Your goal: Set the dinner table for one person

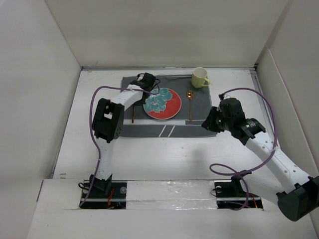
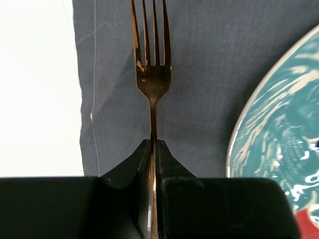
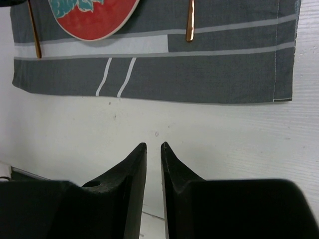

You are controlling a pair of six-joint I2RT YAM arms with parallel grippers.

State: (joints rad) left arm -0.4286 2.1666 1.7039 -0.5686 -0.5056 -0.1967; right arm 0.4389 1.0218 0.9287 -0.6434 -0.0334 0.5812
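The white dinner table carries a dark grey striped placemat. On it lie a red and teal plate, a copper spoon to its right and a copper fork to its left. My left gripper is shut on the fork just below its tines, low over the mat; whether the fork touches the cloth I cannot tell. The plate's rim is to the right. My right gripper is slightly open and empty over bare table, in front of the mat's near right corner.
A pale yellow-green mug stands at the mat's far right corner. White walls enclose the table on the left, back and right. In the right wrist view the mat, plate, spoon handle and fork handle show.
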